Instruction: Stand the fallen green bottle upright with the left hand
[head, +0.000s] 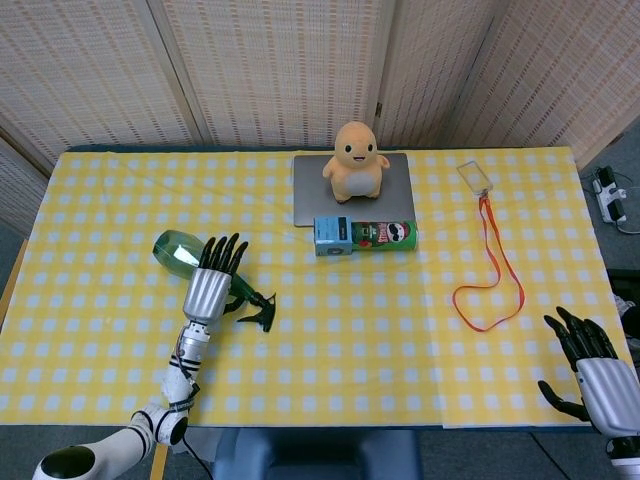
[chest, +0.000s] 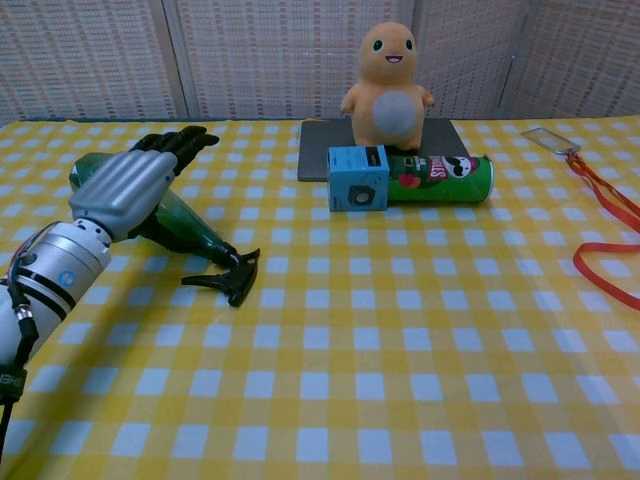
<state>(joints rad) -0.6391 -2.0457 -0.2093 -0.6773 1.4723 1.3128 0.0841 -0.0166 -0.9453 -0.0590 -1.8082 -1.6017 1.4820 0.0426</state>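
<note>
Yellow checked counter: green bottle lying flat; left hand over it, fingers spread, grasp unclear. Right hand released, holding nothing.

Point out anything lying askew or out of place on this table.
The green spray bottle lies on its side under the left hand. The Pringles can also lies on its side, beside a blue box.

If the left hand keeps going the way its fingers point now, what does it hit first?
Probably nothing. The left hand lies over the green bottle, fingers aimed toward the table's far edge. Ahead of the fingertips only bare checked cloth shows; the grey pad sits off to the right. Height above the bottle is unclear.
</note>
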